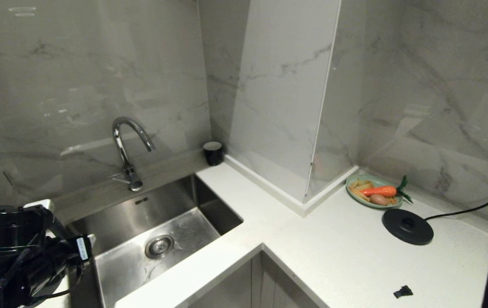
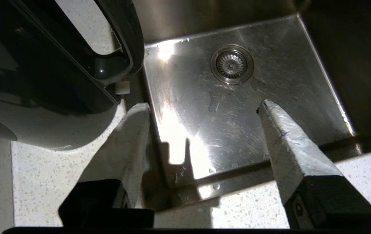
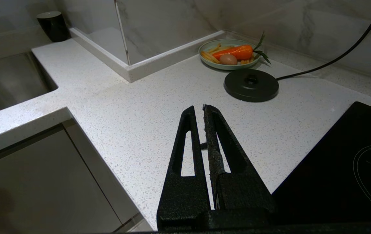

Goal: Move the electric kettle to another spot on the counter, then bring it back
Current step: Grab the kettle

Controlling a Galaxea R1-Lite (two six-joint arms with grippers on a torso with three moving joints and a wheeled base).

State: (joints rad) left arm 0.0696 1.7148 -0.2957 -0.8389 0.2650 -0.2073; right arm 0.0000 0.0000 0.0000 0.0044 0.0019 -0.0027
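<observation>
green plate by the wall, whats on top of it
On the green plate: an orange carrot with green leaves, a brownish egg-shaped item and pale yellow strips. Anything beneath these is covered.

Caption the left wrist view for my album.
Open left tool above the steel sink, glossy black electric kettle standing beside on the white speckled counter.

White speckled counter: kettle, base disc, plate, mug.
</observation>
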